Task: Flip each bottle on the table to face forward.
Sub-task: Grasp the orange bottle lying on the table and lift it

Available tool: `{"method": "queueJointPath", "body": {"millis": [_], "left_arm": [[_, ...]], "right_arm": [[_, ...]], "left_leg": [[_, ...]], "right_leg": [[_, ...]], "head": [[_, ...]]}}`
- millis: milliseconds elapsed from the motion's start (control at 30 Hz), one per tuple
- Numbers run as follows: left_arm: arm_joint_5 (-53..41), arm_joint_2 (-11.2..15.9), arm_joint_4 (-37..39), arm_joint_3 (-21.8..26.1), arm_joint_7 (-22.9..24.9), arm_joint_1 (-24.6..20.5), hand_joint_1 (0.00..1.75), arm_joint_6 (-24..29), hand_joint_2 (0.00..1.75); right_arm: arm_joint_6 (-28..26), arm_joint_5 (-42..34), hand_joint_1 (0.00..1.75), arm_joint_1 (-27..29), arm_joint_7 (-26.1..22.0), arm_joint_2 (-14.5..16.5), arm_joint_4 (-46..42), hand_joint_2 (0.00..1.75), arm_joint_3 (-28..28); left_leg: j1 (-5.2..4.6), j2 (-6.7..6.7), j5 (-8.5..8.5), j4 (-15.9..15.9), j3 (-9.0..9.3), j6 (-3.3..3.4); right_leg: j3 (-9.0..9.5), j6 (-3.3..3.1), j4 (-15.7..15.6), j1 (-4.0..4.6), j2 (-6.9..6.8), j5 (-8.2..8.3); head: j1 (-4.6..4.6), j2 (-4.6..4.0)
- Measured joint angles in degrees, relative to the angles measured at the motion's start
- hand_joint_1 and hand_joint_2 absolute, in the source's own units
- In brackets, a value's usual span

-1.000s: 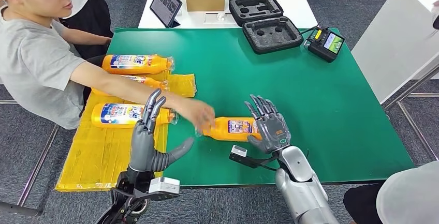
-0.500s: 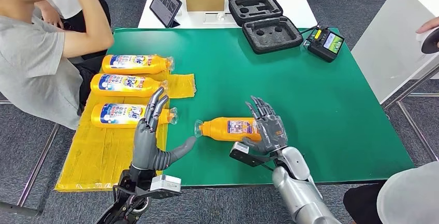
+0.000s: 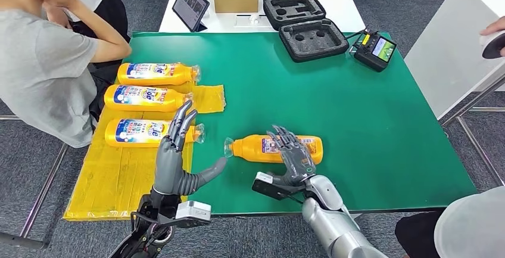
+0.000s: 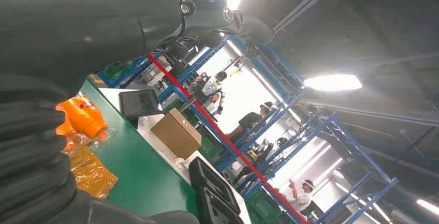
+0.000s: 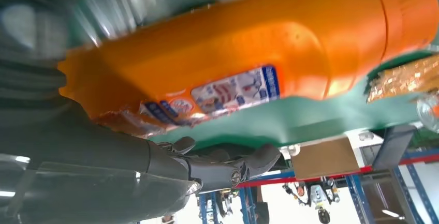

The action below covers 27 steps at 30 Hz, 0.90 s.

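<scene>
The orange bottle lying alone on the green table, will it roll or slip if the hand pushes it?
The orange bottle lies on its side with rounded walls, so it probably rolls easily. Its glossy plastic looks slippery. The right hand reaches over it.

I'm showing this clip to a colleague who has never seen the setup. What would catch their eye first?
Probably the orange bottle lying alone on the green table, with the robot's right hand laid over it. Next, three matching orange bottles in a row on yellow plastic sheeting at the table's left, beside the raised, spread left hand. A seated person leans at that left edge.
</scene>
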Motion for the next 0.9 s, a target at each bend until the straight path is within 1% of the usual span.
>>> {"method": "queueJointPath", "body": {"millis": [133,300,433,667,833,900], "left_arm": [[0.0,0.0,0.0,0.0,0.0,0.0,0.00,0.0,1.75],[0.0,0.0,0.0,0.0,0.0,0.0,0.00,0.0,1.75],[0.1,0.0,0.0,0.0,0.0,0.1,0.00,0.0,1.75],[0.1,0.0,0.0,0.0,0.0,0.1,0.00,0.0,1.75],[-0.2,0.0,0.0,0.0,0.0,0.5,0.00,0.0,1.75],[-0.3,0.0,0.0,0.1,0.0,0.8,0.00,0.0,1.75]], "right_arm": [[-0.3,1.9,0.00,-0.2,2.1,0.0,0.5,1.75,1.1],[-2.2,8.1,0.00,-1.4,9.8,-0.4,1.2,1.75,3.5],[-1.6,9.9,0.00,-2.7,13.5,-0.8,1.8,1.75,4.9],[-1.1,10.4,0.00,-3.8,14.9,-1.3,2.7,1.75,5.8],[-1.3,12.1,0.00,-4.2,18.3,-1.5,3.0,1.75,6.4],[-1.2,12.3,0.00,-4.3,19.0,-1.5,3.1,1.75,6.5]], "left_leg": [[0.00,0.00,0.00,0.0,0.00,0.00],[0.00,0.01,0.00,0.0,0.02,0.00],[0.00,0.00,0.00,0.0,0.02,0.00],[0.00,0.01,0.01,0.0,0.02,0.00],[0.00,0.01,0.01,0.0,0.02,0.00],[0.00,0.01,0.01,0.0,0.03,0.00]], "right_leg": [[0.00,0.00,0.0,0.00,0.00,0.00],[0.00,0.00,0.0,0.00,0.01,0.00],[0.00,0.00,0.0,0.00,0.00,0.00],[0.01,0.00,0.0,0.00,0.00,0.00],[0.01,0.00,0.0,0.00,0.00,0.00],[0.01,0.00,0.0,0.00,0.00,0.00]], "head": [[-0.01,0.00],[-0.01,0.00],[0.00,0.00],[-0.01,0.00],[-0.01,0.00],[-0.01,0.00]]}}
